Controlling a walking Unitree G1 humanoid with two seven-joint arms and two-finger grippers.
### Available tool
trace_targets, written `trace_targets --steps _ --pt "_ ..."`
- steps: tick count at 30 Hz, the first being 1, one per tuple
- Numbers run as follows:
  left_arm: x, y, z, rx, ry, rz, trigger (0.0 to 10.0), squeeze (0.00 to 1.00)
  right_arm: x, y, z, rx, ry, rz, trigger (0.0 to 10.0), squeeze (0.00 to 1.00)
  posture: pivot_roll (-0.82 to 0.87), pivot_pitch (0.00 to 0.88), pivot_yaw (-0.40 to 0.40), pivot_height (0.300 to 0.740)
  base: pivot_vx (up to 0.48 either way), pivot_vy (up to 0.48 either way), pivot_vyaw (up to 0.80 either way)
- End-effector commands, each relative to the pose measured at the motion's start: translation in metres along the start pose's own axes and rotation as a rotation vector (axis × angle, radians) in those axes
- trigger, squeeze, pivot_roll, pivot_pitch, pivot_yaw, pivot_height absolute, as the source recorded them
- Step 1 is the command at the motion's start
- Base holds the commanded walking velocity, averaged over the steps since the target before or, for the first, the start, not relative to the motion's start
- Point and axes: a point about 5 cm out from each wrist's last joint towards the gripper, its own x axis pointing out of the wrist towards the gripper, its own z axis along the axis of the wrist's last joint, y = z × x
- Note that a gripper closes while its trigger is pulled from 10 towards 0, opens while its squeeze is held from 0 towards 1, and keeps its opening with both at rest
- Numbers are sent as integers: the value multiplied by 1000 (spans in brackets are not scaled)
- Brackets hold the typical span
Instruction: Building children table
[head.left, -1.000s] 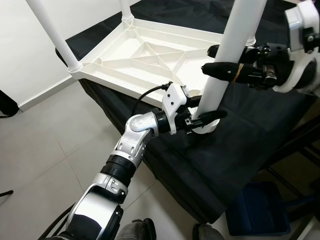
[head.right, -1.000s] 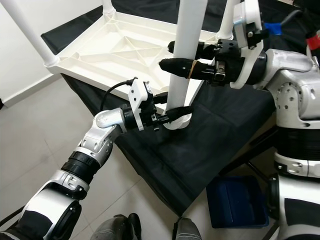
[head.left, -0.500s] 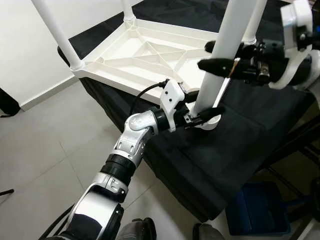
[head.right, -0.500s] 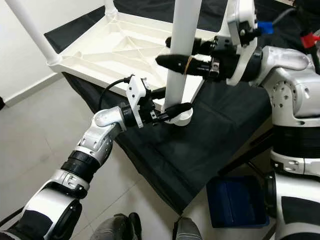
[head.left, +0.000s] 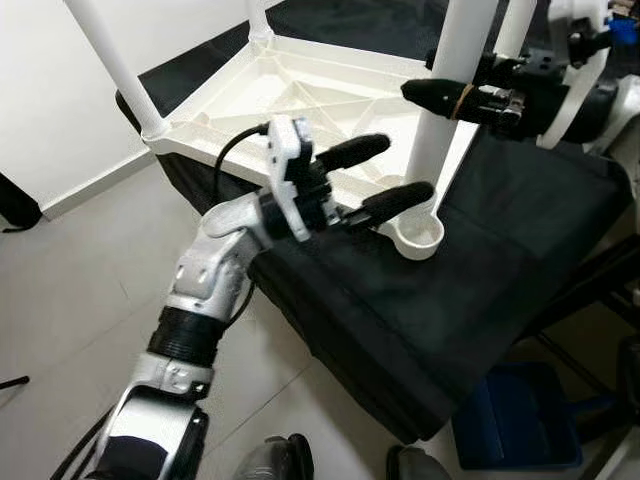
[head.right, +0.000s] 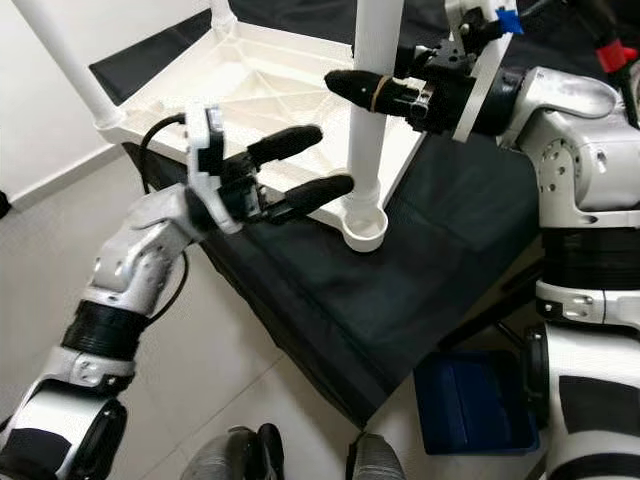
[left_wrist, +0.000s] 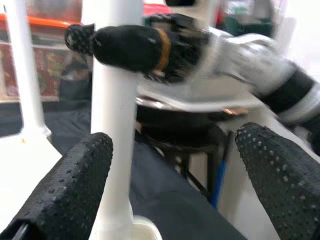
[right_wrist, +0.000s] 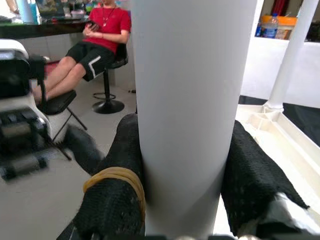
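Right end effector (head.right: 352, 78) clamps upright white table leg (head.right: 371, 110).

Left arm: I see it bent at the elbow, forearm reaching forward and up.
Left gripper (head.left: 385, 175): fingers spread wide apart, holding nothing, pointing to my right.
Right arm: raised, reaching across from the right.
Right gripper (head.right: 372, 82): fingers closed around the white table leg (head.right: 370, 120), one on each side, well above its base.
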Motion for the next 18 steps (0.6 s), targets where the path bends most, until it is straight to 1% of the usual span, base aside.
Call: trace_targets --steps 1,2,3,4,5,6,7,8,9,10,11,13,14,17,18 --pt "-5 -3 2 -15 -2 -10 10000 1000 3 2 2 -16 18 23 0 0 -80 196 65 740 0 0 0" --pt "-13 -5 0 -16 22 -4 10000 1000 3 2 2 -9 21 26 0 0 -82 195 64 740 0 0 0" --pt "-13 -5 0 -16 22 -4 10000 1000 3 2 2 -9 21 26 0 0 -82 195 64 740 0 0 0" --pt "-21 -7 -3 -14 50 10 10000 1000 3 2 2 -2 21 26 0 0 -82 195 64 740 0 0 0" --pt "-32 -9 -7 -19 86 28 10000 882 3 3 3 10 9 35 0 0 -80 196 62 740 0 0 0" --pt "-32 -9 -7 -19 86 28 10000 882 3 3 3 10 9 35 0 0 -80 196 62 740 0 0 0" --pt "-39 -11 -10 -24 112 40 10000 882 2 3 4 19 1 40 0 0 -80 196 62 740 0 0 0" --pt "-39 -11 -10 -24 112 40 10000 882 2 3 4 19 1 40 0 0 -80 196 62 740 0 0 0" --pt "-45 -12 -10 -34 130 53 10000 635 2 3 5 20 -7 45 0 0 -80 196 62 740 0 0 0" --pt "-52 -14 -10 -46 152 77 10000 0 2 4 7 28 -26 65 0 0 -79 196 62 740 0 0 0" --pt "-52 -14 -10 -46 152 77 10000 0 2 4 7 28 -26 65 0 0 -79 196 62 740 0 0 0" --pt "-64 -15 -12 -58 184 124 10000 0 1 10 7 37 -42 96 0 0 -78 195 62 740 0 0 0" --pt "-64 -15 -12 -58 184 124 10000 0 1 10 7 37 -42 96 0 0 -78 195 62 740 0 0 0" --pt "-79 -23 -13 -81 221 148 10000 0 -1 12 4 48 -42 82 0 0 -76 196 65 740 0 0 0" --pt "-79 -23 -13 -81 221 148 10000 0 -1 12 4 48 -42 82 0 0 -76 196 65 740 0 0 0"
